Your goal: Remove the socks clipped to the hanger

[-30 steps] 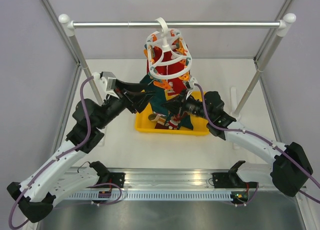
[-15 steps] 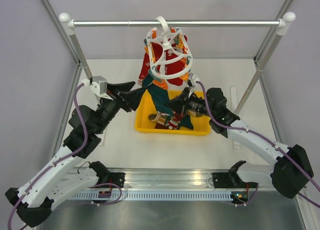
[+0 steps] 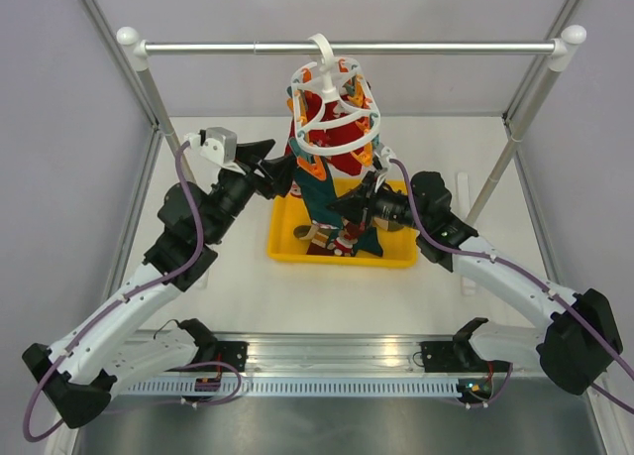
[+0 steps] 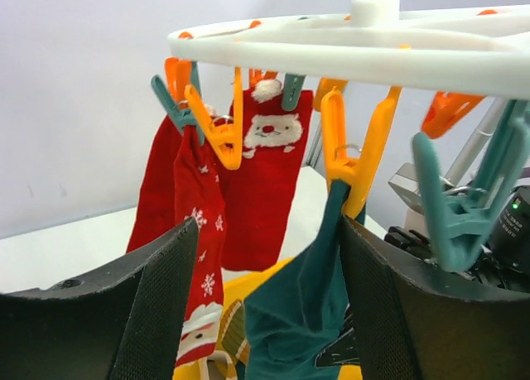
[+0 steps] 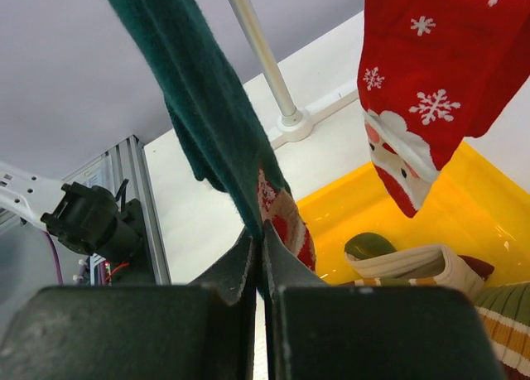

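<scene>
The white hanger hangs from the rail by its hook, with orange and teal pegs under its ring. Red festive socks and a dark teal sock hang from it. In the left wrist view an orange peg clips the teal sock, with a red snowflake sock and a red Santa sock behind. My left gripper is open, its jaws either side of the teal sock. My right gripper is shut on the teal sock's lower end.
A yellow tray sits below the hanger and holds striped socks. The metal rail spans the back on two slanted posts, the right post's foot standing beside the tray. A red snowflake sock hangs over the tray.
My left gripper has moved a little at the same height, beside the hanger's left side. The right gripper has kept its place and its hold. The hanger swayed slightly.
</scene>
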